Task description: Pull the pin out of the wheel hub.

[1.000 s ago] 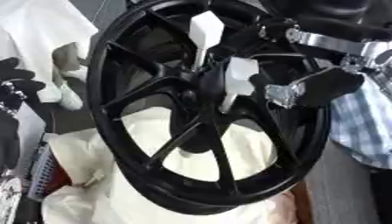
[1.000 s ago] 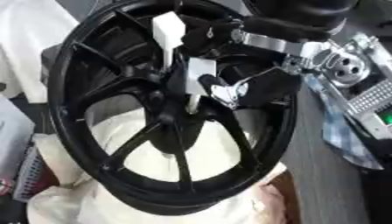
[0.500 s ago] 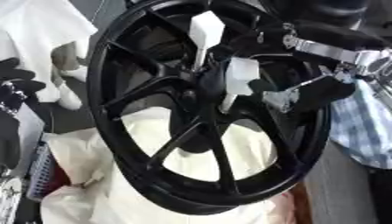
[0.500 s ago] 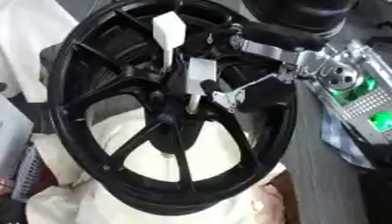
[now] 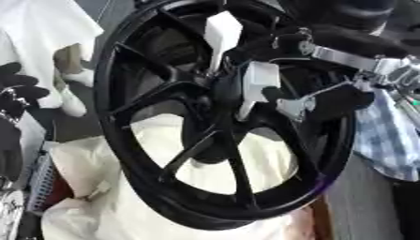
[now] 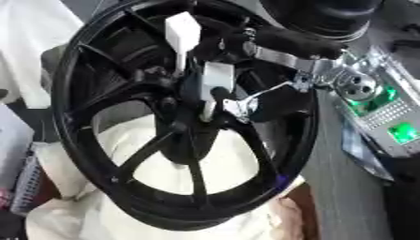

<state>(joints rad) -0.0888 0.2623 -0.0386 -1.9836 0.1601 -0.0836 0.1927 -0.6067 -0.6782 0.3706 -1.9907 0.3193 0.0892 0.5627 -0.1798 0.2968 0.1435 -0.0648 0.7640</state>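
1. The black wheel stands nearly upright and leaning, propped on cream cloth, its spokes meeting at the hub in the middle.
2. Two white pins stick out of the hub area: an upper pin with a broad flat head, its stem running down into the hub, and a lower pin just beside the centre, its thin end pointing down.
3. The right hand comes in from the upper right, with the dark forearm and its silver joints across the rim. Its fingers are curled in against the lower pin's right side, and a silver fingertip sits touching or just beside the white piece. I'd call it a pinch on that pin, though the contact is partly hidden.
4. The left hand shows at the left edge as dark fingers, well away from the wheel; I cannot tell how they are set.
5. As I judge it, the grasp is made but the pull is not finished: both pins still look seated near the hub, so drawing one clear remains.
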